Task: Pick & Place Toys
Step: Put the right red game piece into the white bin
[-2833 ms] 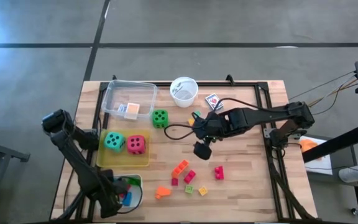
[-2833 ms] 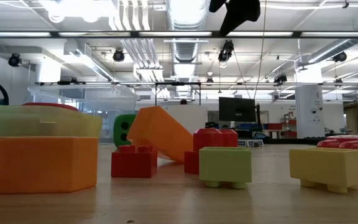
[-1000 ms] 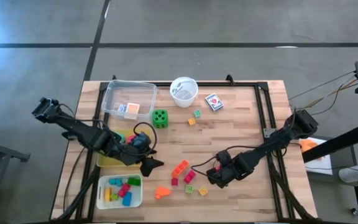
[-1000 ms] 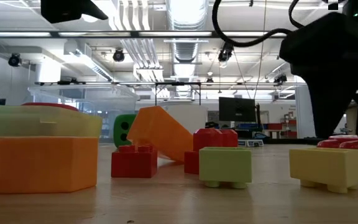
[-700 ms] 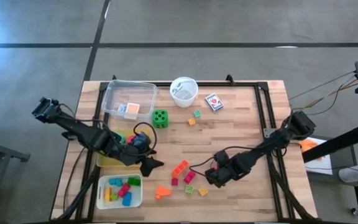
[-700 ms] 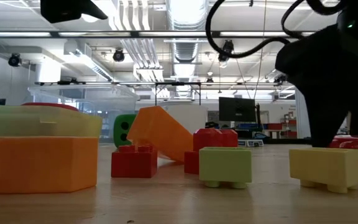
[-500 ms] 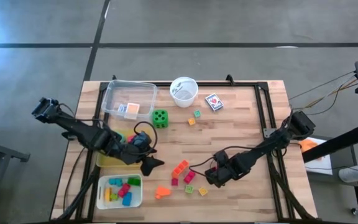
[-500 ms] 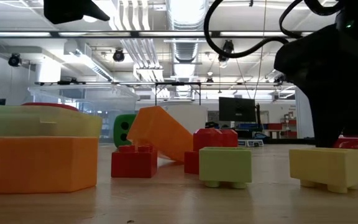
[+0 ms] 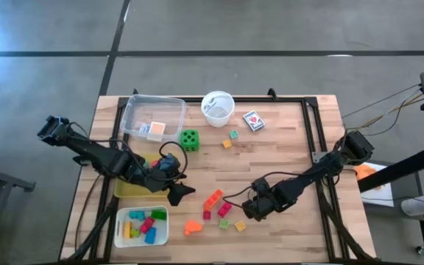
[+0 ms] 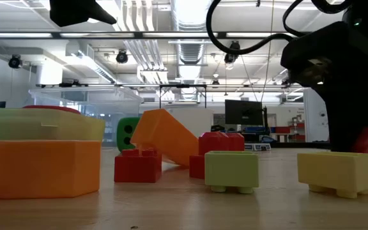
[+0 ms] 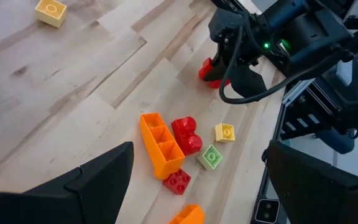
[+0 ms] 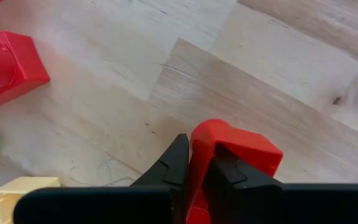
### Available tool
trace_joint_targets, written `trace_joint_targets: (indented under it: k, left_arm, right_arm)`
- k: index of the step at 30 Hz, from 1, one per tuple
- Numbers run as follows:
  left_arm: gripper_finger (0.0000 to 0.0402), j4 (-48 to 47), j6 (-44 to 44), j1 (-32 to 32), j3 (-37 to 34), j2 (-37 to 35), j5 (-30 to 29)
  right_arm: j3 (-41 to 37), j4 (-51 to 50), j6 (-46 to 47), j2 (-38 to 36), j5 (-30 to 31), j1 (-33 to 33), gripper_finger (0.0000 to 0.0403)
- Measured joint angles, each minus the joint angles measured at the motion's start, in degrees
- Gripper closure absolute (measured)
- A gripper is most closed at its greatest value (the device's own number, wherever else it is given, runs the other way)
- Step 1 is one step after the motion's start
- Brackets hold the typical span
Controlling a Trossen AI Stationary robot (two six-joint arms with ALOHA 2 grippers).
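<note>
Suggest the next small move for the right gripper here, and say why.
Probably a short straight lift. The right gripper is down at the table with its fingers closed on a red block, which seems to sit on or just above the wood. Raising it first would clear the yellow block and the other red block close by.

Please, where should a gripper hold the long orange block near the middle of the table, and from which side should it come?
Probably from above, fingers closing across the narrow width of the long orange block at mid-length. Its long sides are mostly free, but a red round block sits beside one side and a small red block at one end.
</note>
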Motion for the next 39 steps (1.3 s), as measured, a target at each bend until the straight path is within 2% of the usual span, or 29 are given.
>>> trace_joint_targets:
  k: [9,14,18,25,33,39]
  left_arm:
    - [0.0050,0.0,-1.6,0.0,0.0,0.0,0.0]
    - [0.0050,0.3,-6.3,0.0,0.0,0.0,0.0]
    - [0.0050,3.1,-5.5,-0.2,0.0,0.0,0.0]
    - [0.0050,15.3,0.4,-0.5,0.0,0.1,0.6]
    - [0.0050,34.2,11.4,-0.8,0.0,0.6,-2.2]
    - [0.0050,35.8,15.9,-1.0,0.1,0.6,-5.6]
  right_arm:
    - [1.5,0.1,-3.9,-0.7,0.3,-0.2,0.0384]
    - [6.7,0.3,-11.0,-3.6,5.7,-0.3,0.0384]
    - [12.8,0.6,-19.5,-5.7,11.2,-1.2,0.0385]
    - [23.9,3.4,-36.8,-8.5,18.1,-3.5,0.0385]
    - [32.0,13.7,-51.6,-8.6,18.0,-6.1,0.0385]
    - [33.6,24.1,-58.0,-8.6,15.3,-7.7,0.0385]
